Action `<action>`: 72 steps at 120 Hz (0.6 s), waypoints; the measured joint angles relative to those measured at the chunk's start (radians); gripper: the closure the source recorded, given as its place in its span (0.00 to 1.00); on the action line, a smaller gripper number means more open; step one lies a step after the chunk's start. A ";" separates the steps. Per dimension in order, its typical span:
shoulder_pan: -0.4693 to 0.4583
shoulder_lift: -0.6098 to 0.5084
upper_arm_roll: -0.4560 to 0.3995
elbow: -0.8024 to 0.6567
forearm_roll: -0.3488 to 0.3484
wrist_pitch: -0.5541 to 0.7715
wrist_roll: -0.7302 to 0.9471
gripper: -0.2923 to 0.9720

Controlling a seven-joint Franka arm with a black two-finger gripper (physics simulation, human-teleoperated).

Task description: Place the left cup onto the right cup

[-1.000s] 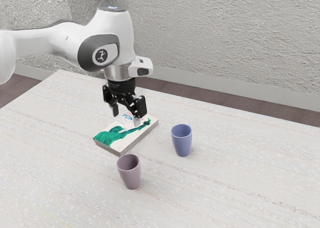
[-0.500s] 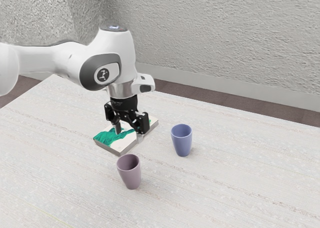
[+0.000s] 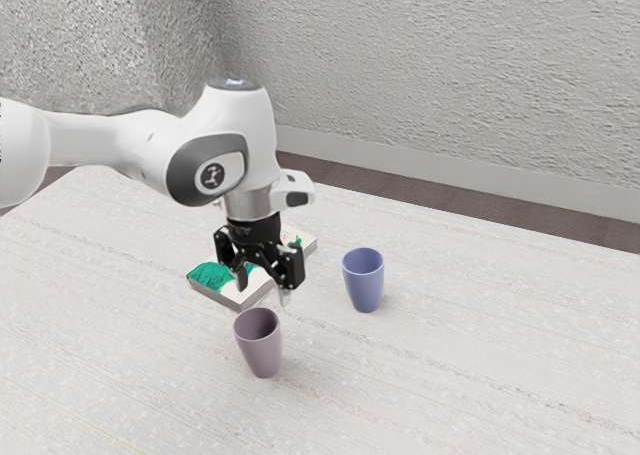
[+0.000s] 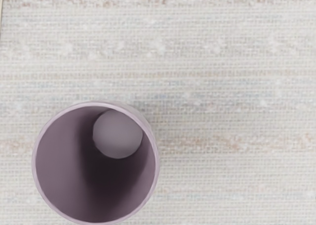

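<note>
The white arm [image 3: 120, 150] entered from the exterior view's left and pointed the claw [image 3: 263, 289] straight down at the counter [image 3: 480, 365].

The book [image 3: 212, 275], with its green cover, lay flat on the counter behind the claw. It extended toward the exterior view's left of the claw, and the claw body hid part of it.

The claw was released. Its two black fingers [image 3: 286, 295] stood spread apart with nothing between them and touched no object.

The mauve cup [image 3: 258, 341] stood upright on the counter just below the claw, slightly nearer the exterior camera than the fingertips. Its rim was clear of both fingers. The wrist view looked down into the open mouth of the mauve cup [image 4: 96, 160] as far as its round base, with bare counter [image 4: 232, 86] around it.

The blue cup [image 3: 362, 279] stood upright on the counter toward the exterior view's right of the claw. It stood apart from both the claw and the mauve cup, mouth upward, and carried nothing.
</note>
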 joint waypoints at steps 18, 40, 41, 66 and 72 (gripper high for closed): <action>-0.005 0.017 0.001 -0.004 -0.001 0.014 -0.009 0.32; 0.001 0.048 0.009 -0.003 -0.002 0.029 -0.017 0.32; 0.002 0.049 0.009 -0.003 -0.002 0.030 -0.017 0.32; 0.021 0.078 0.022 -0.002 -0.003 0.045 -0.024 0.33; 0.018 0.083 0.026 -0.002 -0.004 0.048 -0.025 0.33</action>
